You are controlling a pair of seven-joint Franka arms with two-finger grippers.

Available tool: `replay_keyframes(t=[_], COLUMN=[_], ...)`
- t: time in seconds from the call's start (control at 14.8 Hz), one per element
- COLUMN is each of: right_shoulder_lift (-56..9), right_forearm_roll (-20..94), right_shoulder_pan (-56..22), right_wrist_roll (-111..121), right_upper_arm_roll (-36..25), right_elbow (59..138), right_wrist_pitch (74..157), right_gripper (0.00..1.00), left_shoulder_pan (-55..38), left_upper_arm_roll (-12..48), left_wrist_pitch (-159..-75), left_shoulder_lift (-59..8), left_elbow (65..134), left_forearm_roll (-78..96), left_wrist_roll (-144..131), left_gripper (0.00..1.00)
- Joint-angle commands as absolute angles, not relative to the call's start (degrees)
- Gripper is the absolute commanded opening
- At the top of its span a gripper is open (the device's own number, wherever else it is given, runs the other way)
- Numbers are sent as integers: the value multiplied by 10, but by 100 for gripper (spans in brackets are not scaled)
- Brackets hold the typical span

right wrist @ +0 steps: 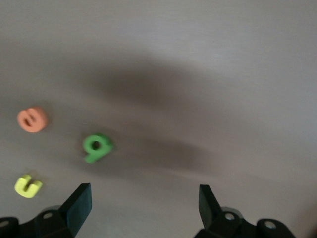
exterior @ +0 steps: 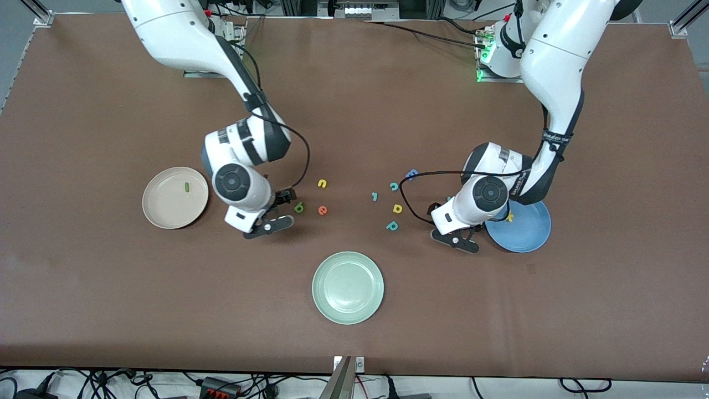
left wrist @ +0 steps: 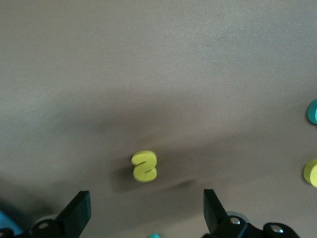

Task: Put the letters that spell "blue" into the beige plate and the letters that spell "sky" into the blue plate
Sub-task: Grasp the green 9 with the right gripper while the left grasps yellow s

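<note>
The beige plate (exterior: 175, 198) lies toward the right arm's end and holds the green l (exterior: 187, 187). My right gripper (exterior: 277, 210) (right wrist: 145, 198) hangs open and empty low over the table, right beside the dark green b (exterior: 299, 208) (right wrist: 97, 147). The orange e (exterior: 322, 210) (right wrist: 32, 119) and yellow u (exterior: 322, 183) (right wrist: 27, 186) lie close by. The blue plate (exterior: 520, 227) holds the yellow k (exterior: 509, 218). Beside that plate my left gripper (exterior: 451, 227) (left wrist: 146, 206) is open above the yellow s (left wrist: 144, 166). A teal piece (left wrist: 155, 235) peeks in between its fingers; I cannot tell its shape.
A pale green plate (exterior: 348, 287) sits nearest the front camera, mid-table. Between the arms lie a teal l (exterior: 375, 195), teal c (exterior: 394, 186), blue E (exterior: 411, 174), yellow a (exterior: 397, 208) and teal p (exterior: 392, 225).
</note>
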State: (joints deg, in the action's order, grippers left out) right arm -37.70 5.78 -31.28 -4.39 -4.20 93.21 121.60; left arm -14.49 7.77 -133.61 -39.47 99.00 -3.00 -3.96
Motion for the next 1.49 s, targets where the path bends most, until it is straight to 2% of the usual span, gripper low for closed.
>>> replay_keyframes(t=[0.0,0.07,0.41,0.75,0.88,0.95,1.02,1.08,1.22,1.42], right_shoulder_lift=[-393,-397,-430,-445,-447,-450,-452,-455,-454,-454], right_forearm_roll=[49,49,47,47,47,47,47,48,49,49], right_shoulder_pan=[-330,-332,-353,-357,-358,-359,-360,-362,-362,-361], right_wrist_roll=[-78,-99,-220,-237,-238,-238,-239,-240,-240,-239], right_upper_arm_roll=[-48,-48,-48,-48,-48,-48,-48,-48,-48,-48], right_elbow=[917,917,892,881,882,882,882,882,882,882], right_wrist_pitch=[1228,1233,1266,1267,1267,1267,1267,1267,1267,1265], right_gripper=[81,75,68,68,66,63,61,59,56,50], left_shoulder_pan=[-144,-144,-146,-146,-146,-145,-145,-144,-135,-112], left_upper_arm_roll=[77,77,76,76,76,76,76,76,76,68], left_wrist_pitch=[-1347,-1347,-1369,-1381,-1382,-1387,-1387,-1387,-1365,-1263], left_shoulder_lift=[-403,-404,-410,-415,-415,-416,-416,-415,-403,-347], left_elbow=[978,976,979,979,980,982,982,982,983,976], left_forearm_roll=[-33,-32,-33,-33,-36,-36,-36,-36,-36,-36], left_wrist_roll=[-20,-19,-18,-18,-19,-18,-19,-19,-15,4], left_gripper=[54,49,48,44,37,29,16,10,7,7])
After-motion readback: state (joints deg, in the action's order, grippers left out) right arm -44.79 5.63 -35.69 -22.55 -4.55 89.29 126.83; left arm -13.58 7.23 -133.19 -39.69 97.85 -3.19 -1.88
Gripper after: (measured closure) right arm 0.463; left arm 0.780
